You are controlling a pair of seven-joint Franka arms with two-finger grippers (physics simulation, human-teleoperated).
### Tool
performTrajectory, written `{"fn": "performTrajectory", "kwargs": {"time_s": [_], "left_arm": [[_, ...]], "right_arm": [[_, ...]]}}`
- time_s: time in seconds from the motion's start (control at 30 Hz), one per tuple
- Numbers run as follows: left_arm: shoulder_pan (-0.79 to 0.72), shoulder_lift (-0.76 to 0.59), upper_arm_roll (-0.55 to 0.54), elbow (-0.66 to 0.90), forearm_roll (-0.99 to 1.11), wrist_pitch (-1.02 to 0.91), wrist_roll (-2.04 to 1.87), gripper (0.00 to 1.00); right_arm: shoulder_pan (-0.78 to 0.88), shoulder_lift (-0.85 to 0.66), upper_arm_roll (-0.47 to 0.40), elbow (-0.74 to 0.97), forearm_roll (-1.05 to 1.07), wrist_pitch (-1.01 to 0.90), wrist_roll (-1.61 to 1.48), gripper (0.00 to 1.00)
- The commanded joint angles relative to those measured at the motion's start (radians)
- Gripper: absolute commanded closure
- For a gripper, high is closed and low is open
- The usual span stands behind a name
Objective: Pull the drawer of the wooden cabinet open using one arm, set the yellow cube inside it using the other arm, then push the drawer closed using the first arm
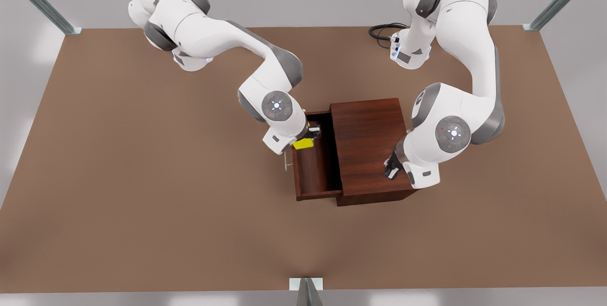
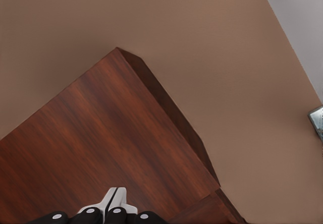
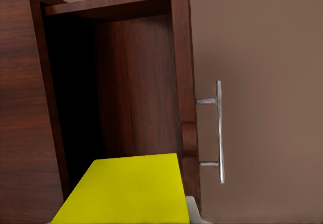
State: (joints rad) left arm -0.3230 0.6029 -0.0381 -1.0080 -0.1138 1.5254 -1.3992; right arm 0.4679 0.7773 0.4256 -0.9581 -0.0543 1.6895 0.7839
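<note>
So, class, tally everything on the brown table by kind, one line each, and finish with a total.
White jointed robot arms with black grippers: 2, right gripper over the open drawer, left gripper above the cabinet top
Dark reddish-brown wooden cabinet: 1
Pulled-out wooden drawer with silver bar handle: 1
Small yellow cube: 1
Total: 5

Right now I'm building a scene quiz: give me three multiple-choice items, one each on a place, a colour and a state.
1. Where is the yellow cube?
A. on the cabinet top
B. over the open drawer, in the right gripper
C. on the table

2. What colour is the drawer handle?
A. silver
B. black
C. yellow

3. How does the drawer stand?
A. shut
B. removed
C. pulled open

B: the right gripper holds the cube above the drawer.
A: the bar shines silver.
C: the drawer juts out of the wooden cabinet, over which the left gripper waits.
</note>
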Motion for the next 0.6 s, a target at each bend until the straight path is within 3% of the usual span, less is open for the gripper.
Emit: {"fn": "performTrajectory", "kwargs": {"time_s": [0.0,0.27,0.37,0.4,0.57], "left_arm": [[-0.001,-0.002,0.0,0.0,-0.001,0.022,-0.308,0.79],[0.001,-0.002,0.0,-0.006,-0.003,0.021,-0.308,0.79],[0.001,-0.002,0.0,-0.008,-0.003,0.021,-0.308,0.79],[0.001,-0.002,0.0,-0.008,-0.003,0.021,-0.311,0.79],[-0.053,-0.002,-0.005,-0.006,-0.056,0.064,-0.457,0.79]], "right_arm": [[0.005,0.003,-0.002,0.002,-0.009,0.004,0.327,0.45],[0.041,0.049,-0.004,-0.007,-0.015,0.036,0.33,0.44],[0.043,0.049,-0.004,-0.019,-0.038,0.032,0.33,0.16],[0.043,0.048,-0.004,-0.019,-0.038,0.032,0.327,0.0],[-0.017,-0.035,0.001,-0.022,-0.079,-0.025,0.288,0.0]]}}
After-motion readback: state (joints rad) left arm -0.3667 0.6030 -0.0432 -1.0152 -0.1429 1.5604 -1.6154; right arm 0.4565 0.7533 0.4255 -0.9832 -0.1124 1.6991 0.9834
